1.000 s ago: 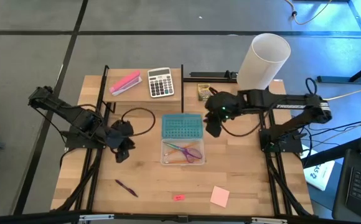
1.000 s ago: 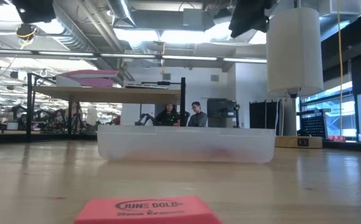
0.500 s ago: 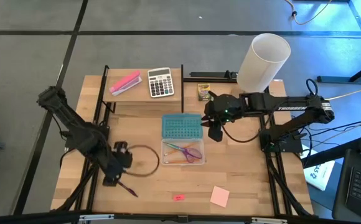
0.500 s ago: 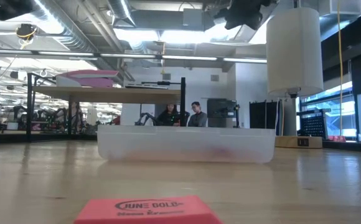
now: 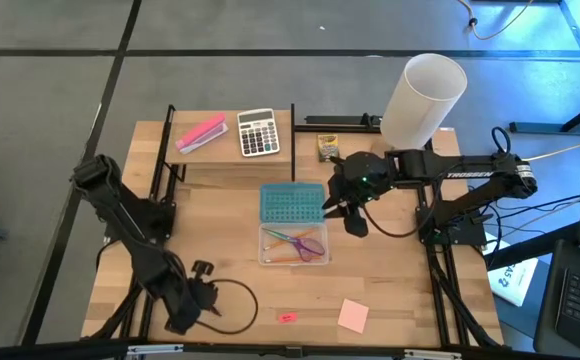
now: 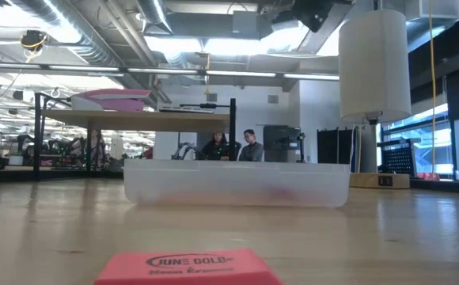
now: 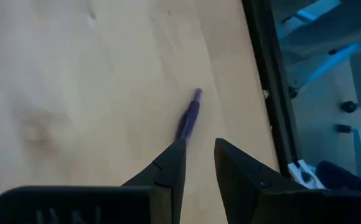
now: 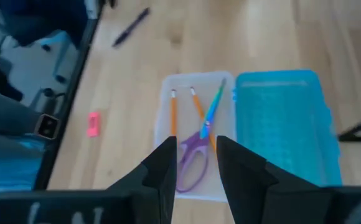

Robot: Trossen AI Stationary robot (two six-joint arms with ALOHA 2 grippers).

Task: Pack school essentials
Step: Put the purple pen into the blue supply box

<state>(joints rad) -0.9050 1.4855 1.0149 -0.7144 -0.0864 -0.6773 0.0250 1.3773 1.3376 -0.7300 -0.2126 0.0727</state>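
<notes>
Bright, even light from ceiling strips (image 6: pixel 214 47), glare at 12 o'clock in low view. Shadows soft. Near eraser (image 6: pixel 188 267) slightly out of focus; both wrist views blurred, esp. pen (image 7: pixel 188 116).

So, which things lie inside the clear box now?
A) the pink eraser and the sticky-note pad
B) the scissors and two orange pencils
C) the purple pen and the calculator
B: the right wrist view shows the scissors and orange pencils inside the clear box.

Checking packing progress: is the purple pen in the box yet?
No. The pen lies on the bare table, just ahead of the left gripper.
</notes>
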